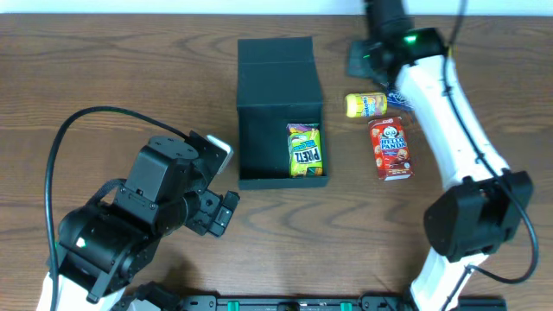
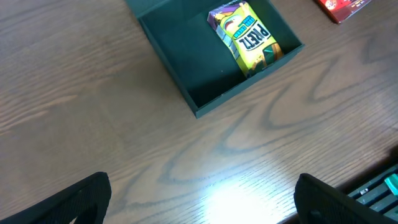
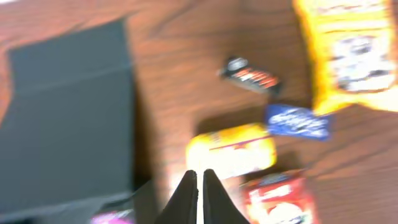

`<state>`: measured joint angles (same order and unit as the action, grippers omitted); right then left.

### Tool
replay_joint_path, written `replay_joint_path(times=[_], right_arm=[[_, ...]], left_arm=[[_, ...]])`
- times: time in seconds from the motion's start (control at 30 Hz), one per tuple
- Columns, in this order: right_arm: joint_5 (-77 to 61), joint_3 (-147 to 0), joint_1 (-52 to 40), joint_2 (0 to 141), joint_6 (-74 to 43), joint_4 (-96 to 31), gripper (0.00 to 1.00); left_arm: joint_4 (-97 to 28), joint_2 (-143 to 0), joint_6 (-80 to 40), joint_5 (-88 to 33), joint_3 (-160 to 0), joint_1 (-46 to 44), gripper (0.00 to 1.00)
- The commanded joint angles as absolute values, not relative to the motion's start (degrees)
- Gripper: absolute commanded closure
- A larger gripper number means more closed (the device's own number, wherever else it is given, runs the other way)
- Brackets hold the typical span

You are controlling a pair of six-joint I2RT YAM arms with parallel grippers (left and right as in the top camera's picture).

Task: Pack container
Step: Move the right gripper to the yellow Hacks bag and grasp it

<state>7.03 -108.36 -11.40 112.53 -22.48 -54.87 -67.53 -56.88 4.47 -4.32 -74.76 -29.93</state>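
Wood-grain counter [image 1: 130, 69] carrying, mid-surface, the container [image 1: 263, 134], matte black, shallow, roughly square, flap lid open rearward; left gripper [image 2: 202, 190] spread wide before it; right gripper [image 3: 199, 177] pressed together, empty, to its right; yellow Pretz packet [image 1: 304, 149] in its front-right corner.

Bright, even light. White glare lies on the brown wooden table [image 2: 236, 190] in the left wrist view; the right wrist view is strongly blurred.
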Motion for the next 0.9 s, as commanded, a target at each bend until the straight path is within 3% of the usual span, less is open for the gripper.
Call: replay_joint_path(times=[0.0,0.03,0.17,0.23,0.3,0.43,0.57,0.87], right_arm=[[9.2,-108.6,-7.1,112.6,-20.4,-53.5,0.91],[9.2,-108.6,-5.5,112.6,-20.0,-52.7,0.89],[7.6,-107.9,-0.6,113.3,-17.8,-48.8,0.62],[4.4,-107.7,1.9,114.6,-15.5,-46.8,0.39],[3.6,-107.7,4.0,116.2,-15.3,-45.6,0.23],[3.6,-107.7,6.5,119.9,-13.8,-43.8,0.08],[3.6,-107.7,7.3,123.8,-11.0,-41.5,0.02],[7.8,-107.7,6.9,131.5,-8.7,-37.0,0.01]], left_arm=[[-67.7,-56.9,4.1,-4.5,-75.5,-29.8,0.05],[-67.7,-56.9,4.1,-4.5,-75.5,-29.8,0.05],[-67.7,-56.9,4.1,-4.5,-75.5,-29.8,0.05],[-67.7,-56.9,4.1,-4.5,-75.5,-29.8,0.05],[-67.7,-56.9,4.1,-4.5,-75.5,-29.8,0.05],[-67.7,-56.9,4.1,-4.5,-75.5,-29.8,0.05],[-67.7,-56.9,4.1,-4.5,-75.5,-29.8,0.05],[-67.7,-56.9,4.1,-4.5,-75.5,-29.8,0.05]])
